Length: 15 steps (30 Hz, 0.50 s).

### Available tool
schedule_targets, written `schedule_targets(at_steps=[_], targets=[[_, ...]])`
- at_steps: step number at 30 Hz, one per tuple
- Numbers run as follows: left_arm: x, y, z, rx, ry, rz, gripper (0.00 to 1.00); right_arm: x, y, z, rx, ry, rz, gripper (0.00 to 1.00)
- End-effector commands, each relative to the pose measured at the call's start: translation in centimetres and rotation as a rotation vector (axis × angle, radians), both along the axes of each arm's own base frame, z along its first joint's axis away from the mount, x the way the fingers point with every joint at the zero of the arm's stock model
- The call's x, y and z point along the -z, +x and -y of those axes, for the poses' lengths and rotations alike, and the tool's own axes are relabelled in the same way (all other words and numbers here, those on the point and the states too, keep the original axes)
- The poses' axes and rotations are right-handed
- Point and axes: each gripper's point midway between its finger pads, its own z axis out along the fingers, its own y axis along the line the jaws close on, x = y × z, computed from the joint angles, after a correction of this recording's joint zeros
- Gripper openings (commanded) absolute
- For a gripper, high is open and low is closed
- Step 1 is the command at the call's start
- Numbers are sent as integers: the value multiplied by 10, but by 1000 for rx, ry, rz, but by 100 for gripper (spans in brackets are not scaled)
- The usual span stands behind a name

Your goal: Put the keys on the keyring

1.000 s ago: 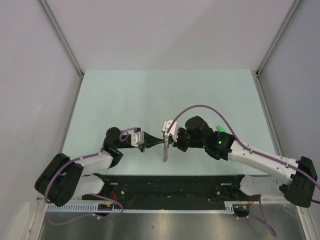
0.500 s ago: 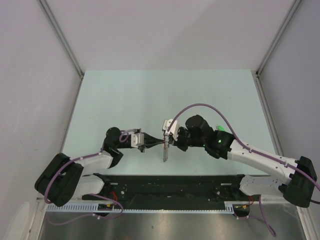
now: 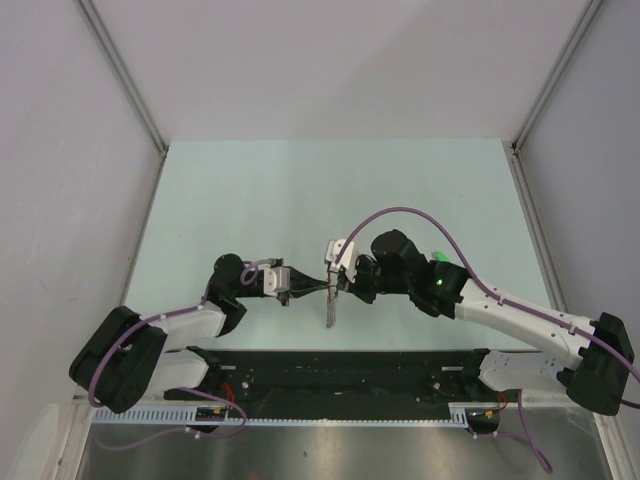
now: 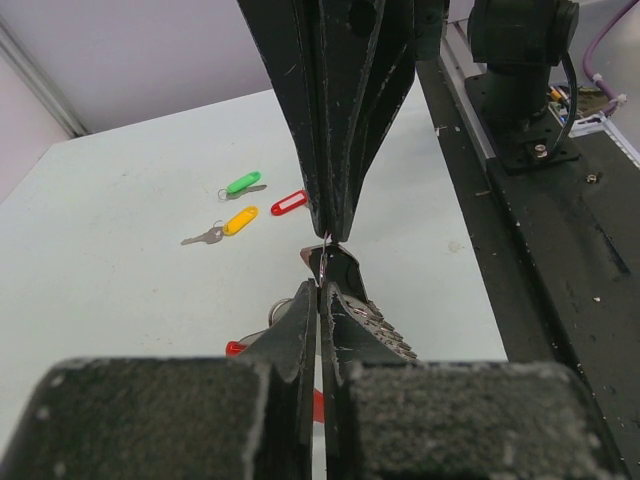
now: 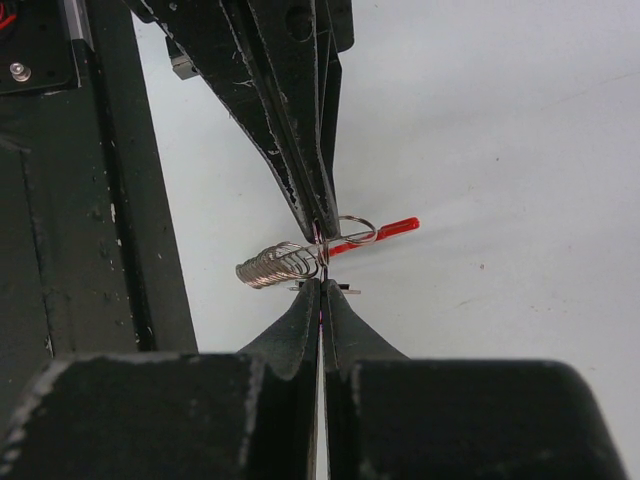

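Both clenched, left gripper point(image 4: 319, 292) and right gripper point(image 5: 320, 290) meet tip to tip at the keyring point(image 5: 274, 266); which grasps it I cannot tell. Three keys point(image 4: 240, 219) lie at two o'clock from them.

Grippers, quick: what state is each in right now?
Left gripper: closed, holding the keyring.
Right gripper: closed at the keyring; what it pinches cannot be told.

Far half of table point(image 3: 330, 180) stood open. Left gripper point(image 4: 320, 290) and right gripper point(image 5: 320, 288) met tip to tip near the front edge, barring passage. Three keys point(image 4: 238, 220) lay to the right of them.
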Motion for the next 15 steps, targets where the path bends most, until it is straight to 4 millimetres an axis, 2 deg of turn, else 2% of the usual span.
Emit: schedule_targets(at_steps=[1, 15], targets=[[-18, -3, 6, 47, -32, 88, 0, -29, 0, -16, -40, 74, 50, 0], [-20, -8, 8, 64, -34, 91, 0, -29, 1, -17, -38, 69, 49, 0]])
